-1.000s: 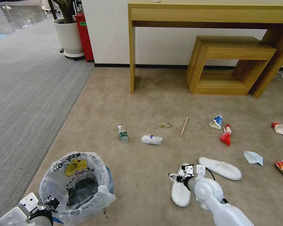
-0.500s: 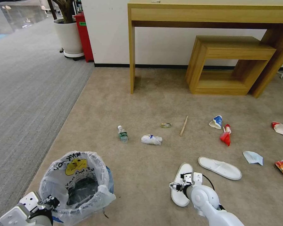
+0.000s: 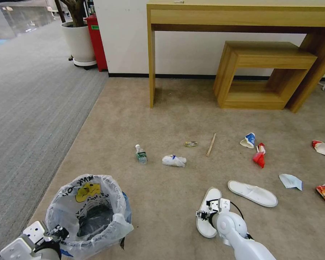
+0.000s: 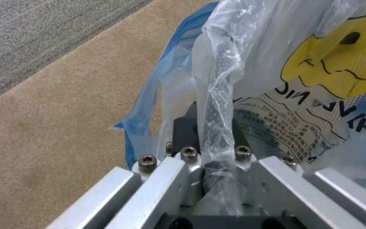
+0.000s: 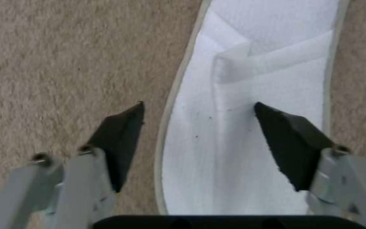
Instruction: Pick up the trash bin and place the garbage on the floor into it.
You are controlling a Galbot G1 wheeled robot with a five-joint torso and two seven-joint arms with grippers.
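Right pincer (image 5: 198,127) astride slipper (image 5: 255,111) edge — spread.

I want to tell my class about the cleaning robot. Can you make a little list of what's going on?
left gripper: shut on the trash bin rim and bag
right gripper: open over the nearer slipper, straddling its edge
second slipper: lying on the floor
other garbage: bottle, wooden stick, blue mask

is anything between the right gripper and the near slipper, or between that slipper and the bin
Nothing visible. The right gripper is open right over the near slipper, one finger over the carpet. Bare carpet lies between slipper and bin, held by the left gripper.
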